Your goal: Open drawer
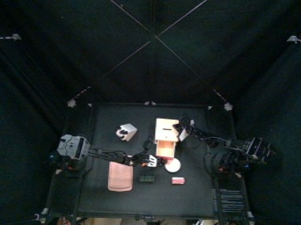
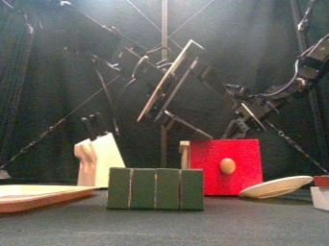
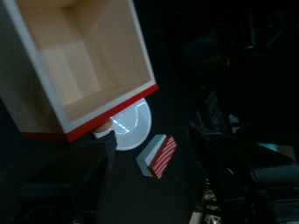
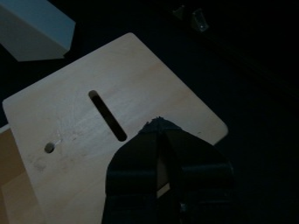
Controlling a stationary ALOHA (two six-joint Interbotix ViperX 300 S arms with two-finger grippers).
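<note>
The drawer (image 1: 167,132) is a small tan wooden box at the table's middle. In the front view its red face (image 2: 228,165) with a round wooden knob stands upright. In the left wrist view its hollow tan inside (image 3: 82,61) shows above a red and white edge. A slotted wooden panel (image 4: 105,105) is the flat top of the box. My right gripper (image 4: 159,131) is shut at this panel's edge, reaching in from the right (image 1: 185,133). My left gripper (image 1: 148,159) sits just in front of the drawer; its jaws show dark in the left wrist view.
A pink tray (image 1: 120,176) lies front left, and a grey-white cube (image 1: 127,132) stands left of the drawer. A white plate (image 1: 173,164), a red-and-white striped block (image 3: 158,156) and a dark green block (image 2: 156,188) lie in front of the drawer.
</note>
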